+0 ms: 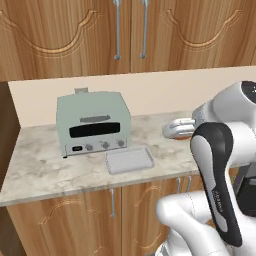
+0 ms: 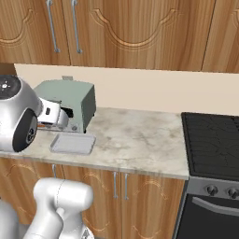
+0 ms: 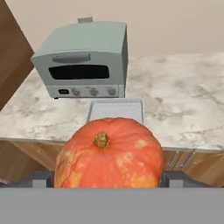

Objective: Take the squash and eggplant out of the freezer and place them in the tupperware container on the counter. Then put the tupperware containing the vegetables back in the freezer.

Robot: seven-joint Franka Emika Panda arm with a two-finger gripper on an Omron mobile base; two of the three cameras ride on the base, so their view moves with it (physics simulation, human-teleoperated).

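Observation:
The orange-red squash, with its short brown stem up, sits close in the hand view between the two dark fingertips. My gripper is shut on it. Beyond the squash lies the pale grey tupperware container on the beige marbled counter, just in front of the toaster oven. From the base, the gripper hovers in front of the counter, short of the container. In the right base view the gripper appears to the upper left of the container. The eggplant and the freezer are out of view.
A mint-green toaster oven stands at the back of the counter, directly behind the container. A black stove top adjoins the counter on the right. Wooden wall cabinets hang overhead. A brown side panel bounds the counter on the left.

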